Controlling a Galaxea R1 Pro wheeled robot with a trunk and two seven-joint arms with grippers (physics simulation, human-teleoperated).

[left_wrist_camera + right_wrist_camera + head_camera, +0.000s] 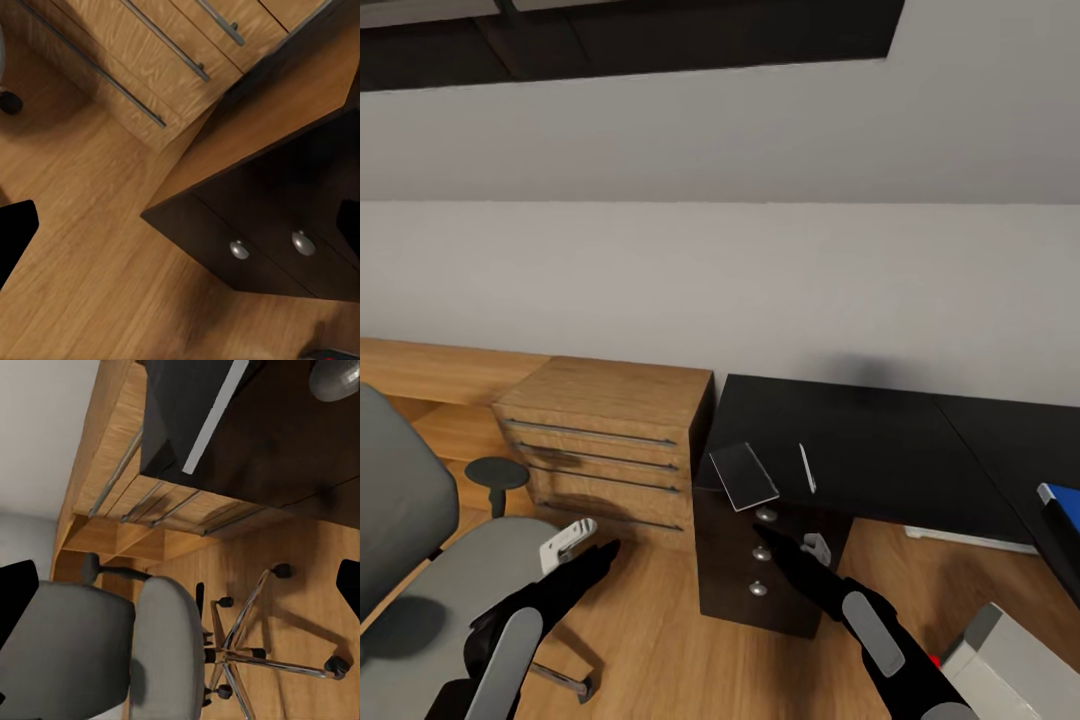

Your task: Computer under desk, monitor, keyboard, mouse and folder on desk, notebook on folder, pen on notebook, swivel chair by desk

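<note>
Both black grippers, left point(598, 553) and right point(772, 545), hang over wooden floor, empty; jaws spread.
Grey swivel chair point(420, 560) stands left; dark notebook point(743, 475) and white pen point(807, 467) lie on black desk point(880, 450).

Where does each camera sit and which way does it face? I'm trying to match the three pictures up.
Head view: from the robot's head, forward and down at the black desk, wooden drawer unit and swivel chair; both forearms show, left pincer and right pincer.
Left wrist view: near the left pincer, facing the desk's drawer knobs and wood floor; dark fingertips at the edges.
Right wrist view: near the right pincer, facing the chair; dark fingertips.
Shared: both wrist views show the wooden drawer unit.
</note>
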